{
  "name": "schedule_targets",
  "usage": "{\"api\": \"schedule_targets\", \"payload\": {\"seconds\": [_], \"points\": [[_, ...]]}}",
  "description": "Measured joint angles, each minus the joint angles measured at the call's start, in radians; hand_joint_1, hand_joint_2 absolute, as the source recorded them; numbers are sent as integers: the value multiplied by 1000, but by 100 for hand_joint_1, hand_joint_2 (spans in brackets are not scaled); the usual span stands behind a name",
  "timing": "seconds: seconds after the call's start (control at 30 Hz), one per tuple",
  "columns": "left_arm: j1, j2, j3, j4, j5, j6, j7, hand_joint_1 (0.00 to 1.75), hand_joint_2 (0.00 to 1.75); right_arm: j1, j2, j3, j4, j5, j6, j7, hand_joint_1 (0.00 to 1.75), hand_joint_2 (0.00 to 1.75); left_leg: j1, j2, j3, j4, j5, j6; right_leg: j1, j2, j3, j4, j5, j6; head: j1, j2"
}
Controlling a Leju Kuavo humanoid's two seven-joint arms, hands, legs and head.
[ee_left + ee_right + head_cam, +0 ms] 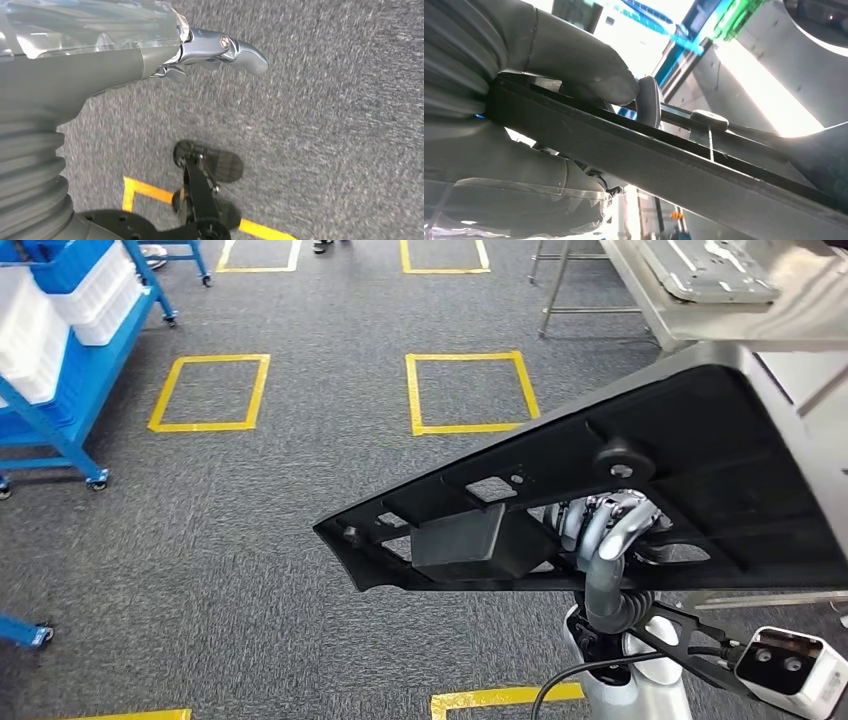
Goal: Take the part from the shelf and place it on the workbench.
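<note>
A large flat black plastic part (720, 450) with cut-outs and a boxy lug is held up in front of me at the right of the head view. My right hand (608, 525) grips it from beneath, fingers curled round its lower edge. In the right wrist view the thumb (589, 70) presses on the part's edge (664, 160). The metal workbench (800, 330) stands beyond the part at the far right. My left hand (220, 50) hangs over the grey carpet, fingers stretched out and holding nothing.
A blue wheeled shelf (70, 390) with white bins stands at the far left. A grey metal panel (705, 270) lies on the workbench. Yellow tape squares (468, 392) mark the carpet between shelf and bench.
</note>
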Motion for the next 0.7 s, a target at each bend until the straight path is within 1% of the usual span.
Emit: {"api": "schedule_targets", "payload": {"seconds": [0.03, 0.07, 0.1, 0.13, 0.17, 0.2, 0.23, 0.27, 0.3, 0.33, 0.37, 0.4, 0.43, 0.47, 0.5, 0.53, 0.57, 0.6, 0.63, 0.67, 0.7], "points": [[1, 0, 0, 0, 2, 1, 1, 0, 175, 0, 4, 0, 6, -3, 4, 0, 175, 175, -2, 13, 0, 0, -1, 1, -2, -6, -22, 48, -14, 2, 0, 0], [1, 0, 0, 0, 3, 2, 2, 0, 175, 0, 7, -1, 11, -4, 11, 0, 175, 175, -3, 26, 0, 0, -2, 1, -4, -10, -28, 61, -10, 3, 0, 0], [1, -1, 0, 0, 3, 2, 2, 0, 175, 0, 11, -2, 15, -5, 19, 0, 175, 175, -3, 37, 0, 1, -3, -1, -5, -14, -12, 33, 12, 3, 0, 0], [0, -2, 0, 0, 4, 2, 1, 0, 175, 0, 17, -4, 17, -4, 27, 0, 175, 175, -4, 47, 2, 1, -5, -2, -4, -25, 22, -28, 45, 2, 0, 0], [0, -3, 1, 0, 4, 2, 1, 0, 175, 0, 22, -6, 16, -1, 33, 0, 175, 175, -5, 56, 5, 1, -7, -6, -2, -50, 62, -101, 71, -1, 0, 0], [-1, -4, 1, 0, 4, 1, 0, 0, 175, 0, 28, -7, 13, 3, 37, 0, 175, 175, -7, 64, 7, 2, -10, -10, 3, -71, 94, -163, 89, -7, 0, 0], [-1, -5, 1, 0, 4, 1, 0, 0, 175, 0, 33, -8, 9, 7, 39, 0, 175, 175, -10, 72, 9, 3, -13, -15, 8, -87, 114, -202, 96, -13, 0, 0], [0, -6, 1, 0, 3, 1, -1, 0, 175, 0, 36, -8, 5, 10, 40, 0, 175, 175, -12, 80, 10, 4, -16, -20, 12, -93, 120, -218, 95, -18, 0, 0], [-1, -7, 1, 0, 3, 1, -1, 0, 175, 0, 39, -8, 2, 12, 41, -1, 175, 175, -13, 90, 12, 4, -18, -25, 15, -82, 118, -219, 95, -24, 0, 0], [-2, -8, 1, 0, 3, 1, -1, 0, 175, 0, 41, -9, -1, 12, 41, -1, 175, 175, -12, 98, 14, 4, -21, -31, 14, -69, 119, -222, 97, -30, 0, 0], [-3, -8, 1, 0, 3, 1, -1, 0, 175, 0, 43, -10, -4, 14, 40, -1, 175, 175, -10, 92, 14, 10, -29, -36, 12, -58, 120, -225, 99, -35, 0, 0], [-3, -9, 1, 0, 3, 1, -1, 0, 175, 0, 46, -11, -8, 15, 39, -1, 175, 175, -8, 75, 8, 32, -45, -41, 9, -47, 123, -229, 102, -41, 0, 0], [-3, -10, 1, 0, 3, 1, 1, 0, 175, 0, 49, -12, -11, 18, 37, -1, 175, 175, -5, 50, -11, 75, -72, -45, 7, -37, 125, -232, 104, -47, 0, 0], [-2, -10, 1, 0, 2, 2, 3, 0, 175, 0, 52, -12, -14, 22, 33, -1, 175, 175, -4, 24, -39, 139, -104, -47, 7, -26, 125, -232, 104, -50, 0, 0], [1, -11, 2, 0, 3, 4, 6, 0, 175, 1, 55, -12, -16, 27, 28, -1, 175, 175, -3, 10, -74, 211, -136, -49, 7, -13, 124, -232, 104, -53, 0, 0], [4, -11, 2, 0, 4, 8, 9, 0, 175, 3, 56, -12, -17, 33, 23, -1, 175, 175, -3, 4, -105, 272, -155, -50, 8, 1, 124, -231, 104, -54, 0, 0], [6, -11, 4, 0, 7, 13, 9, 0, 175, 6, 56, -13, -19, 38, 17, -1, 175, 175, -3, 1, -123, 300, -155, -50, 8, 15, 124, -230, 104, -54, 0, 0], [7, -11, 6, 0, 11, 20, 8, 0, 175, 9, 56, -13, -22, 42, 10, -1, 175, 175, -3, 0, -122, 289, -134, -49, 8, 29, 125, -228, 103, -54, 0, 0], [6, -11, 8, 0, 15, 26, 4, 0, 175, 12, 56, -15, -26, 45, 4, -1, 175, 175, -2, -5, -103, 239, -97, -48, 8, 42, 125, -225, 102, -52, 0, 0], [6, -10, 10, 0, 18, 30, -1, 0, 175, 13, 56, -18, -32, 49, -4, -1, 175, 175, -1, -21, -74, 168, -57, -45, 7, 55, 125, -222, 101, -50, 0, 0], [6, -9, 11, 0, 18, 32, -5, 0, 175, 14, 56, -22, -37, 51, -12, -1, 175, 175, 1, -44, -46, 101, -30, -42, 7, 66, 122, -217, 99, -46, 0, 0]]}}
